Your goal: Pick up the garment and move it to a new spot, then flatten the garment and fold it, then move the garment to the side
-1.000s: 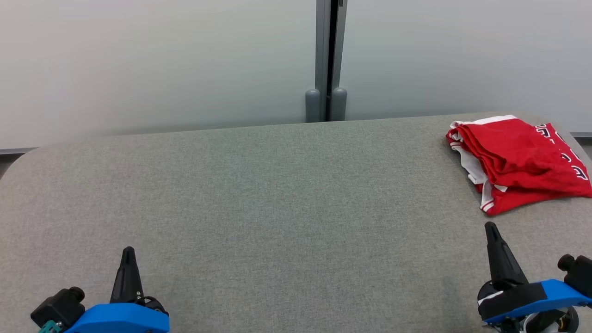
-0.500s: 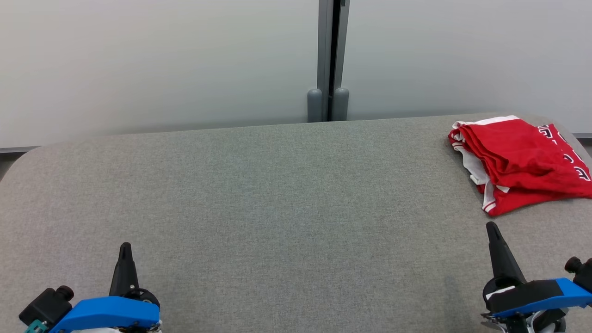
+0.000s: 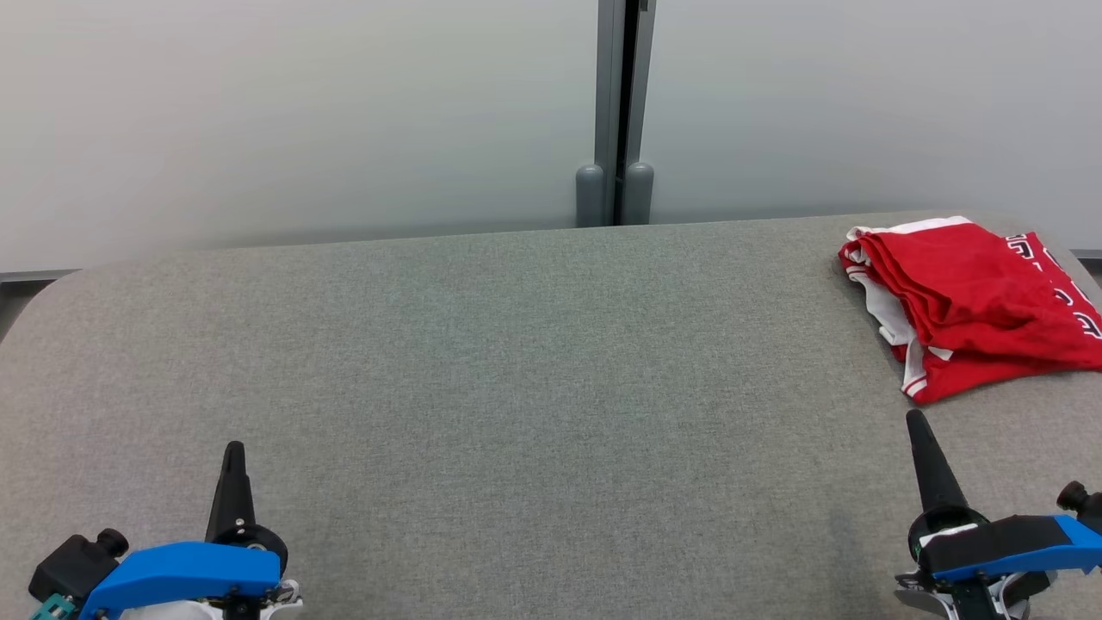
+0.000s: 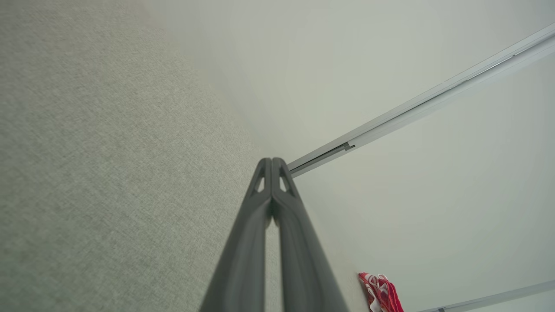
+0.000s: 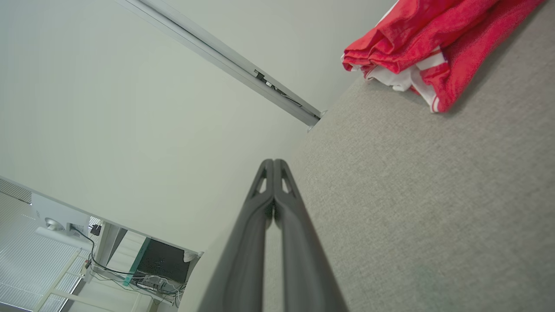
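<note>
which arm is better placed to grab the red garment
Right. The right gripper sits near the red garment at the right end of the table, nothing between them. The left gripper is far across at lower left. Both are shut, so it must open first.

Garment (image 3: 973,301) partly beyond right edge

The garment (image 3: 973,301) is red with white trim and a band of dark-edged white lettering. It lies folded in a loose, rumpled bundle at the upper right of the head view, cut off by the frame's right edge, resting on the grey cloth surface (image 3: 516,387) near its far right corner. White edges peek out along the bundle's left side.
</note>
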